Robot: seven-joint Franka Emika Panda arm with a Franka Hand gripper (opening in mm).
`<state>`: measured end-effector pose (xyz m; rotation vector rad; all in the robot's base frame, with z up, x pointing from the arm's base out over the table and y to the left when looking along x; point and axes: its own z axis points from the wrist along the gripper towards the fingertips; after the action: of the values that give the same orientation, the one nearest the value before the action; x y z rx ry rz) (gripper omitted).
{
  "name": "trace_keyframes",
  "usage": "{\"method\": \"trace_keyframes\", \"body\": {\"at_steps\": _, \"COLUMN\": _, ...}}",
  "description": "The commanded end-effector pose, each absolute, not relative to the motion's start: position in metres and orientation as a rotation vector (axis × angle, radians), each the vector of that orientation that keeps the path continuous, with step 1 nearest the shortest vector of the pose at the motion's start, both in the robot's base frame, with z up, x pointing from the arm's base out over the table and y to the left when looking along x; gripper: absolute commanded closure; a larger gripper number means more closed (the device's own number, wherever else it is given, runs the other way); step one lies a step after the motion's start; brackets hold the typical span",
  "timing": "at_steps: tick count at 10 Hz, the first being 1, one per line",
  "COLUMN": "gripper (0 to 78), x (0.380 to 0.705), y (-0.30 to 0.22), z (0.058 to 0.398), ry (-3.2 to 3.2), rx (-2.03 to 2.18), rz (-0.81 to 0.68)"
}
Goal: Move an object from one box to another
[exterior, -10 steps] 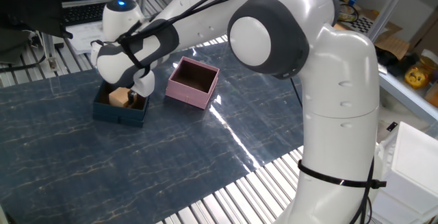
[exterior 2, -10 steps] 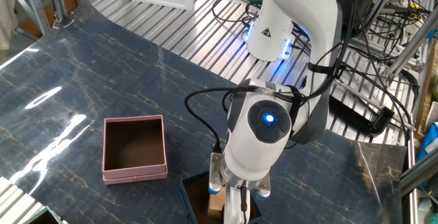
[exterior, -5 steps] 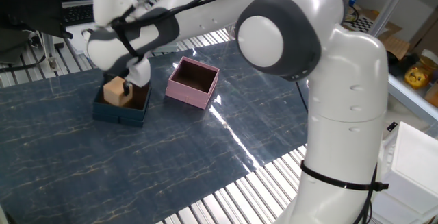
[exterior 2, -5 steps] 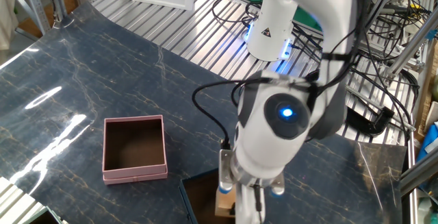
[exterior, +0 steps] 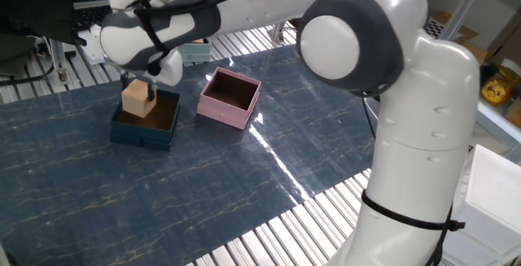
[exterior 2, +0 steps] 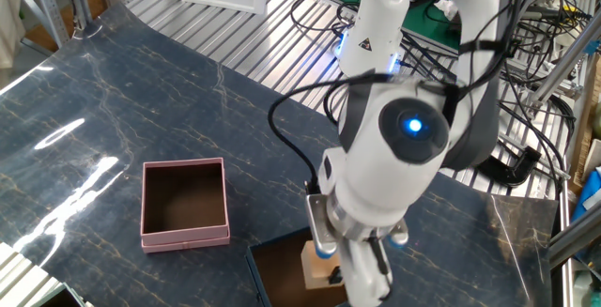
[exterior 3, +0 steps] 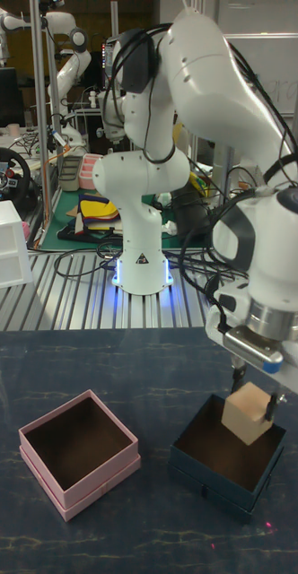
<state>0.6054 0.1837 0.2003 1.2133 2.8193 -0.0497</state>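
Since the earlier frames the cube [exterior: 138,100] has risen with the gripper [exterior: 145,93]: a second ago it sat down inside the navy box [exterior: 145,126]; now it hangs above the box's opening, clear of the rim.

Cube [exterior 3: 249,413]: plain light tan wood, square-edged, unmarked faces, roughly a third the width of the box below it. In the tall fixed view it is held slightly tilted, one corner pointing down.

Grip: the fingers are clamped on opposite sides of the cube. One dark fingertip [exterior 3: 273,407] shows against its right face in the tall fixed view; the other is mostly hidden behind the block. In the other fixed view the cube [exterior 2: 319,263] sits just under the wrist, partly covered by it.

Navy box [exterior 3: 226,467]: square, shallow, dark blue walls, brown inside, directly under the cube.

Pink box [exterior: 229,98]: square, shallow, dark brown inside, just beside the navy box on the dark marbled table [exterior: 203,176], not touching it. Nothing shows inside it [exterior 2: 184,205].
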Motion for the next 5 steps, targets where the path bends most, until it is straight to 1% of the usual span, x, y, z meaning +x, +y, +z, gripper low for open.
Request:
{"method": "trace_keyframes", "body": {"at_steps": 1, "gripper": 75.7, "x": 0.6, "y": 0.177, "z": 0.23, "ry": 2.924, "rx": 0.937, "rz": -0.064}}
{"method": "trace_keyframes", "body": {"at_steps": 5, "gripper": 75.7, "x": 0.598, "y": 0.157, "z": 0.25, "ry": 2.988, "rx": 0.74, "rz": -0.044}}
